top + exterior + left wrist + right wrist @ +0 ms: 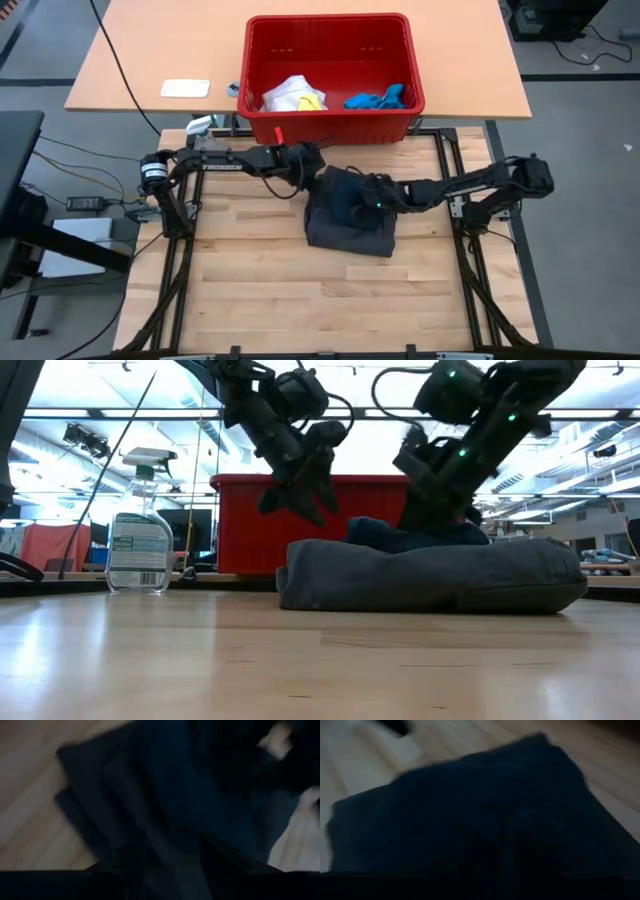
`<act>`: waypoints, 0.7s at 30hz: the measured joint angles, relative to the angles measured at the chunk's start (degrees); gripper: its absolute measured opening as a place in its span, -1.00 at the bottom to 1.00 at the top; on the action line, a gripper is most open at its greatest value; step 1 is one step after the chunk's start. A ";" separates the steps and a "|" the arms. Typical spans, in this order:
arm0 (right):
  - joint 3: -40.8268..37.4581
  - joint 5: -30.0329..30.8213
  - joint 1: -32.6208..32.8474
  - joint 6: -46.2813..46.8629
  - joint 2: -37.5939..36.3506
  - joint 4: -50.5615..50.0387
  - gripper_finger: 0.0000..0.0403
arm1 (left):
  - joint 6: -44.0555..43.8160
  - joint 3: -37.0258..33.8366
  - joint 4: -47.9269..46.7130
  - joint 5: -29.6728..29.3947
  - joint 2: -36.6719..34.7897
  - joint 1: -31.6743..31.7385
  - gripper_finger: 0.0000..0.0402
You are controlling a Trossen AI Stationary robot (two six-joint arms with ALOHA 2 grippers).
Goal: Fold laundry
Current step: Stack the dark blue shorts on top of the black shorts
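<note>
High view: left gripper point(318, 168) and right gripper point(362, 196) meeting over a folded pile of dark grey shorts point(350, 228), small navy piece point(350, 190) bunched on top between them. Left fingers apart, clear of the cloth in the low view; right fingers' state impossible to tell. Likely stacking. Beyond both, red basket point(331, 125) holding white and yellow cloth point(293, 96) and bright blue piece point(376, 98).

A dark navy cloth point(485, 820) fills most of the frame, blurred, lying on a pale wooden table point(365, 765). The gripper's own dark fingers point(530, 850) merge with the fabric below.
</note>
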 joint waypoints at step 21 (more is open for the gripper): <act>0.02 13.59 5.80 15.28 -28.48 -28.92 -0.22 | 3.05 -0.05 3.17 -2.36 -4.98 -1.36 -0.11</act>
